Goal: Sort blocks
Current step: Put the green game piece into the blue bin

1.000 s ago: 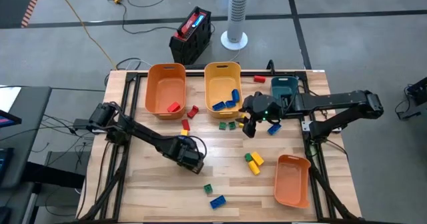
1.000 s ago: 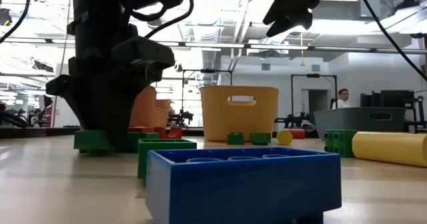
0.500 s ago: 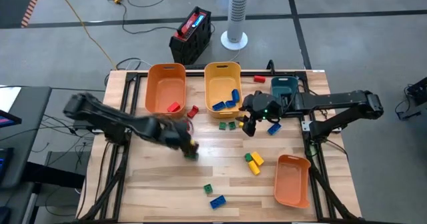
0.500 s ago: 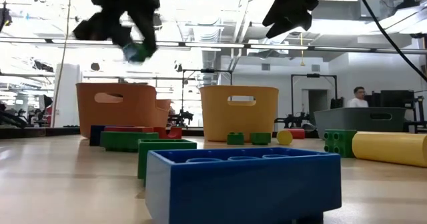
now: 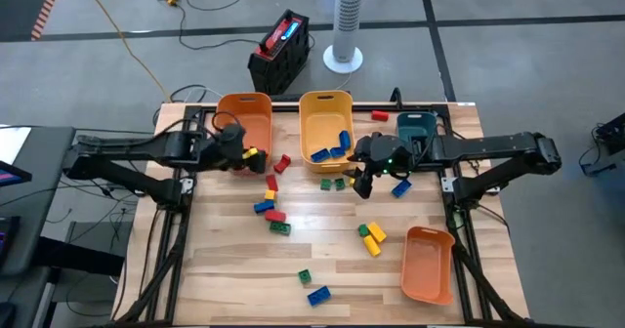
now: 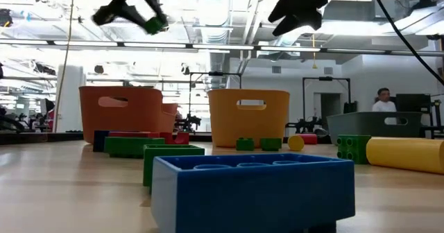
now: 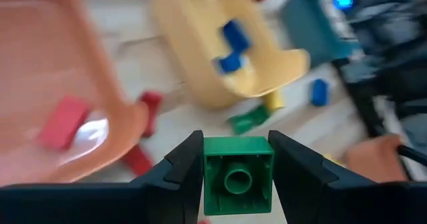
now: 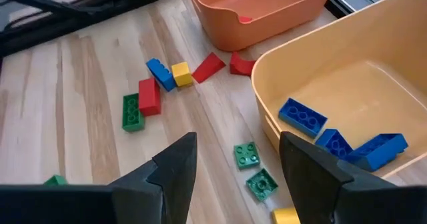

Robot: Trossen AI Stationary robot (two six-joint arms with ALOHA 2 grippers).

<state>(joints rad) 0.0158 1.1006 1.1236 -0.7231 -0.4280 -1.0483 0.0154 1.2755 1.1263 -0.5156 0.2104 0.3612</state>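
Observation:
My left gripper (image 5: 244, 156) hangs high over the near rim of the far-left orange bin (image 5: 241, 121), shut on a small green block (image 7: 238, 174); the low view shows that green block (image 6: 154, 25) well above the table. My right gripper (image 8: 237, 147) is open and holds nothing. It hovers by the near edge of the yellow bin (image 5: 325, 121), which has blue blocks (image 8: 333, 141) in it, above two green blocks (image 8: 253, 167). A red block (image 7: 63, 121) lies in the orange bin. Loose blocks (image 5: 270, 209) lie flat mid-table. My left gripper pinches the green block between its two fingers (image 7: 180, 167), one on each of two opposite side walls (image 7: 209, 177). The block's hollow underside faces the wrist camera. It is lifted clear of the table and the bin.
A teal bin (image 5: 417, 128) stands at the far right, and a second orange bin (image 5: 428, 262) sits near the right edge. More blocks lie at mid-right (image 5: 369, 235) and near the front (image 5: 312, 287). Bare wood lies at the table's near left.
My left gripper has risen from the table's middle with the green block in its fingers and swung toward the far left, to the orange bin. The blue, yellow, red and green blocks it stood over now show on the table. The right arm has kept still.

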